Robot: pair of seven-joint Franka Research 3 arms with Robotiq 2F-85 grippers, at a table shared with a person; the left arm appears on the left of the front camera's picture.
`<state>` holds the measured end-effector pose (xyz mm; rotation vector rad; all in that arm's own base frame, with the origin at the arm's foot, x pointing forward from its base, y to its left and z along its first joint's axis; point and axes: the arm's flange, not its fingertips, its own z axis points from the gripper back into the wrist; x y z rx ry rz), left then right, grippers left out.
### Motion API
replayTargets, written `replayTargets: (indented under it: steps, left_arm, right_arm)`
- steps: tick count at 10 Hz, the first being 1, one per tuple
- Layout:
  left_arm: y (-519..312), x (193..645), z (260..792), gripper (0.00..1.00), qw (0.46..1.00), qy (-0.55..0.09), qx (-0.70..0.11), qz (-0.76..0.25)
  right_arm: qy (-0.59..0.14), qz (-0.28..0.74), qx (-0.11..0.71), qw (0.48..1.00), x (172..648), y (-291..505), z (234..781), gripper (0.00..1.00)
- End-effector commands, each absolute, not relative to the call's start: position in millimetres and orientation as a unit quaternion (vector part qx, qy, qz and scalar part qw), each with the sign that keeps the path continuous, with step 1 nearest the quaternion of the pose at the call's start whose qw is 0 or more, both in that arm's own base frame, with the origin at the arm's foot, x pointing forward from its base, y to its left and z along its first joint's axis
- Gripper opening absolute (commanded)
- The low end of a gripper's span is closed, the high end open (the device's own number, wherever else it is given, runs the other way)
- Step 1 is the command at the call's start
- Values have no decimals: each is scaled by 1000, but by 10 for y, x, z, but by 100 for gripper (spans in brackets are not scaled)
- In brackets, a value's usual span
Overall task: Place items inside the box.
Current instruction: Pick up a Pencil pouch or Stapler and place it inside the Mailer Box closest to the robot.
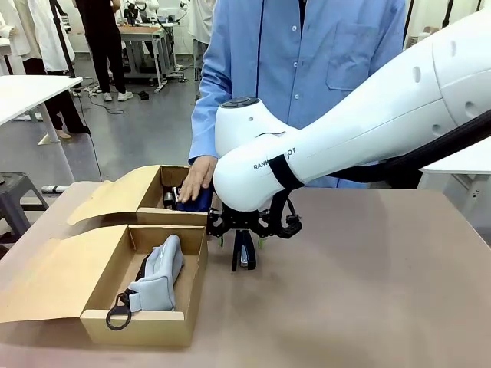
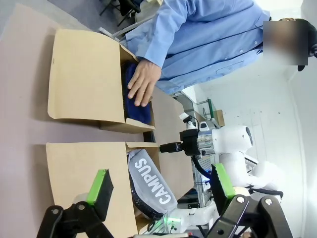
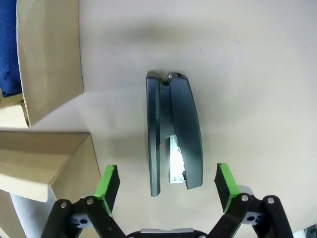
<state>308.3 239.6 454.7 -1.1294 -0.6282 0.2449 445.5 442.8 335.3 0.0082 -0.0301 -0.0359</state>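
Hangs the right gripper [image 1: 241, 241] just above a black stapler [image 1: 244, 259] near the middle of the brown table [image 1: 368, 291]. Spreads its green-padded fingers [image 3: 110, 181] wide, gripping nothing. In the right wrist view, brackets the stapler's near end with one pad at 9 o'clock and the other at 3 o'clock, clear of both. Shows the stapler there lying on its side, silver metal visible between its two arms.

At 9 o'clock of the stapler, just beside it: an open cardboard box [image 1: 138, 326], flap folded out to the left, with a light blue pouch [image 1: 163, 268] inside and a black ring [image 1: 117, 316] at the pouch's near end. Reads "CAMPUS" in white on that pouch in the left wrist view.

At 11 o'clock of the stapler, just behind the first box: a second open box [image 1: 115, 195] holding a navy pouch [image 1: 198, 204], with a person's hand [image 1: 196, 178] resting flat on it from a blue sleeve [image 1: 205, 115].

Holds the left gripper [image 2: 162, 186] off to the side of both boxes, fingers wide apart and empty.
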Motion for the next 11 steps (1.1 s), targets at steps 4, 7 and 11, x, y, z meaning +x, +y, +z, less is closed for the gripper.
replayTargets:
  steps: [4, 7, 11]
  left_arm:
    - [2391, 3088, 4556, 100, 785, -303, -530, 107]
    - [2391, 3088, 4556, 100, 785, -303, -530, 107]
    - [2391, 3088, 4556, 100, 785, -303, -530, 107]
  right_arm:
    - [-12, -25, -10, 1000, 4567, 4412, 3011, 100]
    - [-35, -19, -8, 999, 4548, 4347, 3014, 41]
    - [-31, -15, 3, 999, 4531, 4336, 3027, 0]
